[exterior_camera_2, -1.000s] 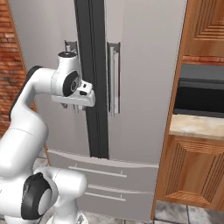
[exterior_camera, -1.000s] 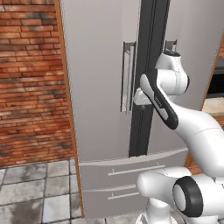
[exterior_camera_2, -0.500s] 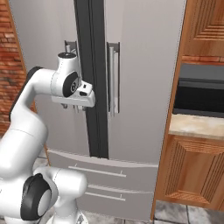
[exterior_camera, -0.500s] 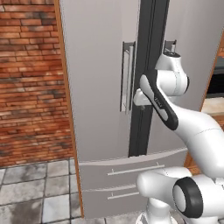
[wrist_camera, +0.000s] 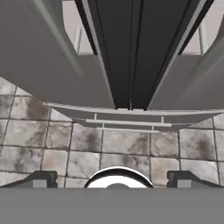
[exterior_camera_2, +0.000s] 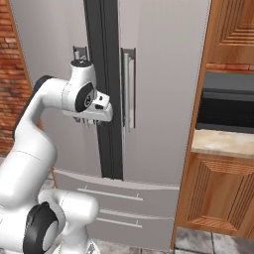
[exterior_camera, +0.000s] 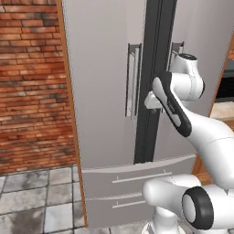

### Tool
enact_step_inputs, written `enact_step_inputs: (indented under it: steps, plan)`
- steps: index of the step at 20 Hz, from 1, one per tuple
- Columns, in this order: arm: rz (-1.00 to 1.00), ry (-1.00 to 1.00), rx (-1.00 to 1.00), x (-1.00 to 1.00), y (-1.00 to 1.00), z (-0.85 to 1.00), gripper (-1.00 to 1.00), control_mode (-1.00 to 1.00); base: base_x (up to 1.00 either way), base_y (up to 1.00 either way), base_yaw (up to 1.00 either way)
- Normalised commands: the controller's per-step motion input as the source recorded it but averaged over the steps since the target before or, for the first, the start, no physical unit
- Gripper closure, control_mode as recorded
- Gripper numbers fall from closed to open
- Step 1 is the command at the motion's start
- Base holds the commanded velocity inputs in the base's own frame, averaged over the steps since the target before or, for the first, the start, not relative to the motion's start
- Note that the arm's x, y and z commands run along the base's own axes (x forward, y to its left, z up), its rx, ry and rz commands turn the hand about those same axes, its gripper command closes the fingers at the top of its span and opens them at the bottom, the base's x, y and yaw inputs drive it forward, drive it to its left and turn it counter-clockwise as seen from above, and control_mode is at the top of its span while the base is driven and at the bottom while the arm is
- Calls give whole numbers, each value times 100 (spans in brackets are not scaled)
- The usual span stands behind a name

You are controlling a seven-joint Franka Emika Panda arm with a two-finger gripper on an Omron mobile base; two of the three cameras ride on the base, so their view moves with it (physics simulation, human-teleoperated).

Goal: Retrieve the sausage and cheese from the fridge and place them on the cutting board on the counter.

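The grey fridge (exterior_camera: 100, 68) (exterior_camera_2: 163, 74) stands with both doors shut, a dark seam (wrist_camera: 131, 52) between them. Its silver bar handles (exterior_camera: 132, 82) (exterior_camera_2: 128, 89) flank the seam. My gripper (exterior_camera_2: 89, 121) hovers close in front of the seam at handle height, pointing down. In the hand view my gripper (wrist_camera: 114, 179) is open, its fingertips (wrist_camera: 43, 179) wide apart with nothing between them, above the fridge's lower drawers and the floor. The sausage and cheese are hidden behind the shut doors. The counter (exterior_camera_2: 223, 141) shows to the right of the fridge; the cutting board is out of view.
A brick wall (exterior_camera: 27, 82) borders the fridge on the left. Wooden cabinets (exterior_camera_2: 223, 198) and a black built-in appliance (exterior_camera_2: 228, 101) stand on the right. Two grey drawers (exterior_camera: 137, 183) sit below the doors, with grey floor tiles (exterior_camera: 36, 196) in front.
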Motion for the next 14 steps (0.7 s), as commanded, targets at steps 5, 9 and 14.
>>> enact_step_inputs:
  steps: [5,9,14]
  plan:
    - [-2,-16,12,2,-46,21,-100,-100,0,0,0]
    - [-7,-9,14,28,-18,29,-100,-100,0,0,0]
    - [-9,-7,9,57,-25,30,-100,-100,0,0,0]
